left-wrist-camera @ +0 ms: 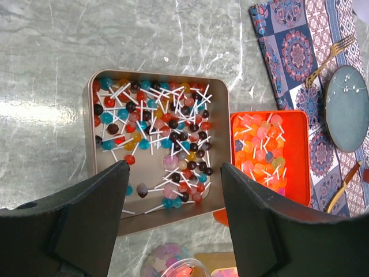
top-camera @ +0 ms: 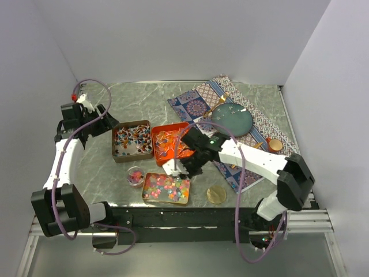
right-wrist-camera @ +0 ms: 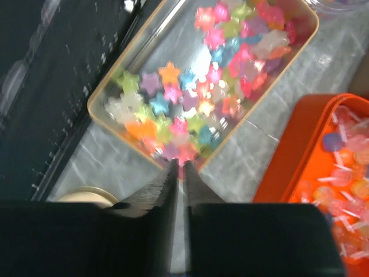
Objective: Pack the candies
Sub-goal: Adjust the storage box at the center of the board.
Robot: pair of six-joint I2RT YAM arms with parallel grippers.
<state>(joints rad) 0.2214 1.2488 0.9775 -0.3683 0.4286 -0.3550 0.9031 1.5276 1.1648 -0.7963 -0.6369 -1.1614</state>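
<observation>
Left gripper [left-wrist-camera: 174,173] of mine hangs open, at the left, over the square silver tin [left-wrist-camera: 141,167] of round multicoloured lollipop candies [left-wrist-camera: 155,127]. My right gripper [right-wrist-camera: 179,167], bottom centre, is pinched nearly closed at the edge of the rectangular gold-rimmed tin [right-wrist-camera: 161,46] of star-shaped jelly candies [right-wrist-camera: 190,104].

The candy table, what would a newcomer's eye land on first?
The candy colour: a silver tin of bright lollipops left of centre, an orange tin of paler ones beside it, and a near tin of star-shaped sweets. The right arm's fingers hang almost shut above that star tin's edge.
</observation>
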